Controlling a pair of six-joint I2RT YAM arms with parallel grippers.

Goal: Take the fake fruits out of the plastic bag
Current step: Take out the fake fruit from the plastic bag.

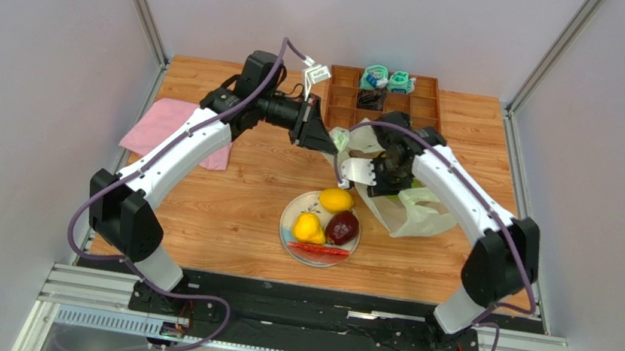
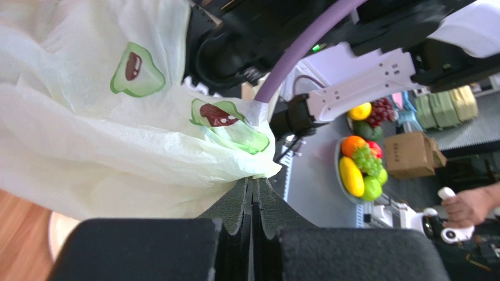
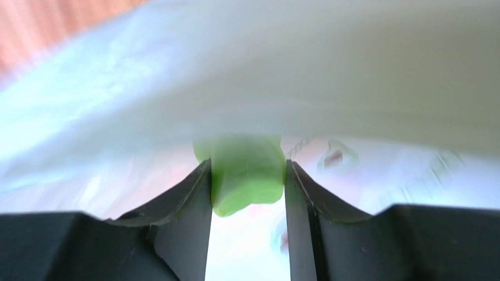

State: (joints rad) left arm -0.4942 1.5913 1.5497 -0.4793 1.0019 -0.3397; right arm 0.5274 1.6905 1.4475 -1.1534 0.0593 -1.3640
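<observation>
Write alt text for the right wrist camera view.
The right gripper clamps a small green plastic fruit piece between its black fingers, inside the thin translucent pale plastic bag that fills the blurred view. A strip of wooden table shows top left.

Five fake fruits show: one yellow pear point(image 1: 308, 228), one yellow lemon-shaped piece point(image 1: 337, 200), one dark red round one point(image 1: 343, 228), one red slice point(image 1: 318, 250) and one green piece point(image 3: 246, 181) (this last seen most clearly from the right wrist). The tabletop point(image 1: 240, 202) carries one plate point(image 1: 284, 222), one plastic bag point(image 1: 411, 216), one pink cloth point(image 1: 160, 124) and one wooden tray point(image 1: 425, 109). The tray holds two teal items point(image 1: 375, 77) and one black item point(image 1: 370, 100).
</observation>
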